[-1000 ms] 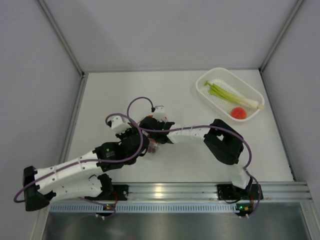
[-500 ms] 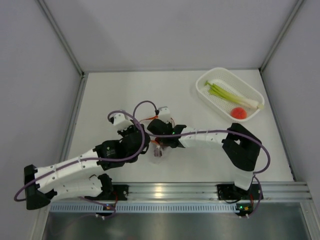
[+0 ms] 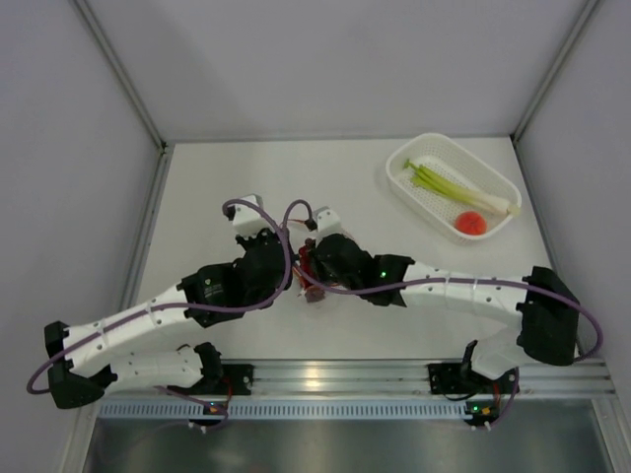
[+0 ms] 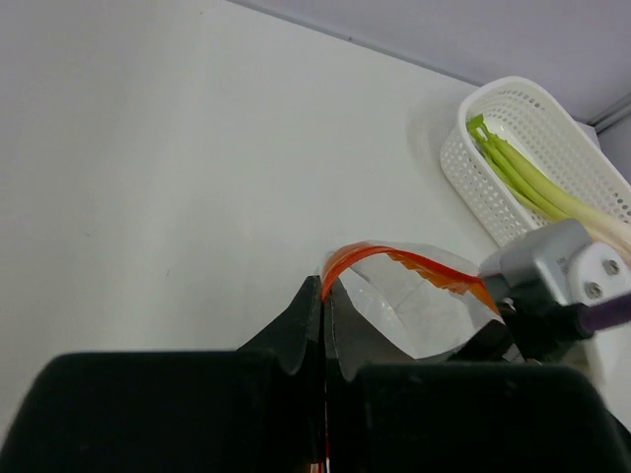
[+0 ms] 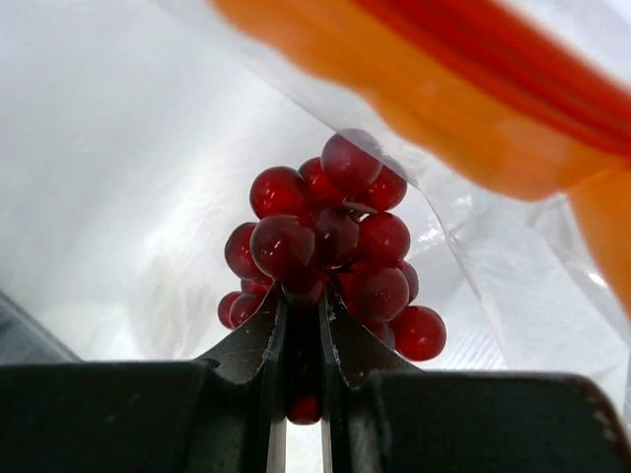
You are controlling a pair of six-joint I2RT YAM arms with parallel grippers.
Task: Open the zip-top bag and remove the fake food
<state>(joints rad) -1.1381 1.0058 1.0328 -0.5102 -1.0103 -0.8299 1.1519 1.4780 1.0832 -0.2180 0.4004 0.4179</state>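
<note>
Right gripper (image 5: 301, 301) is closed to a narrow slit on a dark red grape bunch (image 5: 330, 246), with the lowest berries pinched between its black fingers. Its wrist camera looks straight into the clear zip-top bag (image 5: 148, 148), whose orange-red zipper strip (image 5: 463, 89) crosses the upper right as a blur. This is the only view that shows the grapes plainly.

Left gripper (image 4: 323, 296) has its fingers pressed together on one end of the zipper strip, so the bag's mouth arches open. This wrist view shows the open rim and the grey end of the right arm at the bag's far side, but the bag's contents cannot be made out.

From overhead, both grippers meet over the bag a little left of the middle of the desk (image 3: 246, 177), nearer the front edge than the back. The arms cover most of the bag there, and only a reddish patch shows.

A white perforated basket (image 3: 424, 200) sits by the back right corner, well apart from the bag. It holds a long green stalk (image 3: 458, 190) with a white end and a round orange-pink fruit (image 3: 471, 223).
</note>
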